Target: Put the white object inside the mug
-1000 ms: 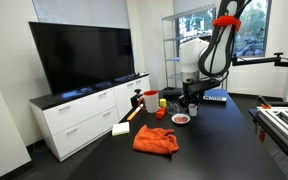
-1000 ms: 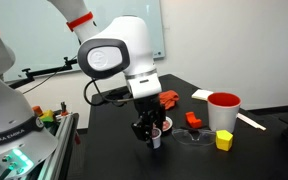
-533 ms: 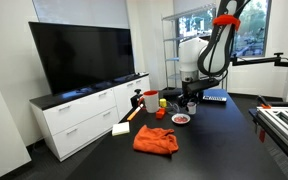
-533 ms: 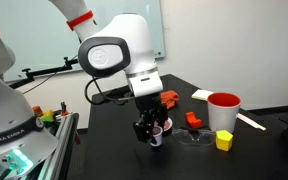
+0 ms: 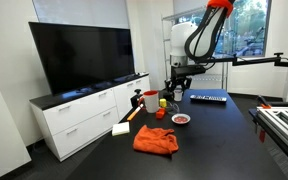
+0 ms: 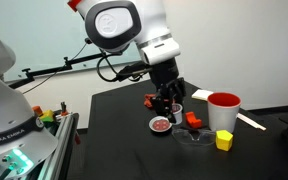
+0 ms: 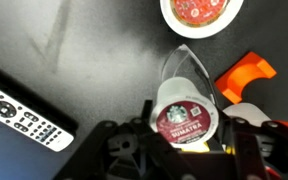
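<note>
The white coffee pod (image 7: 187,113) sits clamped between the two fingers of the gripper (image 7: 189,128), its maroon-and-white printed lid facing the wrist camera; the fingers (image 7: 134,135) press on it from 9 and 3 o'clock, so the hand is closed around the pod and carries it clear of the black table (image 7: 84,50). In an exterior view the gripper (image 6: 169,102) hangs above the table top with the pod only a small pale spot between its tips, too small to make out well. The mug (image 6: 224,108), red outside and white inside, stands upright on the table at about 3 o'clock from the gripper, near it but apart, and the pod is not in it. In the wrist view a small round dish (image 7: 201,10) with red contents lies at 12 o'clock from the pod, an orange piece (image 7: 246,72) at 2 o'clock, and a remote control (image 7: 19,112) at 9 o'clock, near the edge of the picture. In an exterior view the same dish (image 6: 161,125) rests on the table at 7 o'clock below the gripper, and a yellow block (image 6: 224,140) sits at 6 o'clock from the mug, just beside its base. From the other side, in an exterior view, the gripper (image 5: 174,88) hangs close to the mug (image 5: 150,99), an orange cloth (image 5: 156,139) lies crumpled at 6 o'clock from them, and a dark television (image 5: 79,55) stands on a white cabinet (image 5: 84,118) at 9 o'clock.
</note>
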Controlling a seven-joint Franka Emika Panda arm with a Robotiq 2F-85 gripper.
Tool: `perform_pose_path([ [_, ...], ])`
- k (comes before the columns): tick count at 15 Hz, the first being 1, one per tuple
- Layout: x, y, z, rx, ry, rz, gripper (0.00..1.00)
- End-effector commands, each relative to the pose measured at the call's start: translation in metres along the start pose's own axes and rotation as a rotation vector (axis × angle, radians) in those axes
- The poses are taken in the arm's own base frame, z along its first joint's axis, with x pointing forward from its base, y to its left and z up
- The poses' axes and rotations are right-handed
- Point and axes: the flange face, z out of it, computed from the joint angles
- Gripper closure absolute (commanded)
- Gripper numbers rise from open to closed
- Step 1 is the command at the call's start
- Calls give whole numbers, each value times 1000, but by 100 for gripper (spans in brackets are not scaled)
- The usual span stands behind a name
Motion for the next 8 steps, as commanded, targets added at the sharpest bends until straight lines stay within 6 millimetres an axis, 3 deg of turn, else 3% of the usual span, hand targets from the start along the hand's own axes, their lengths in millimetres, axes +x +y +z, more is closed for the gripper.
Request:
perform_pose_path([
  [1,21,-13,-17,13,8,34,46],
  [8,59,-37,-29,32,22,107,45],
])
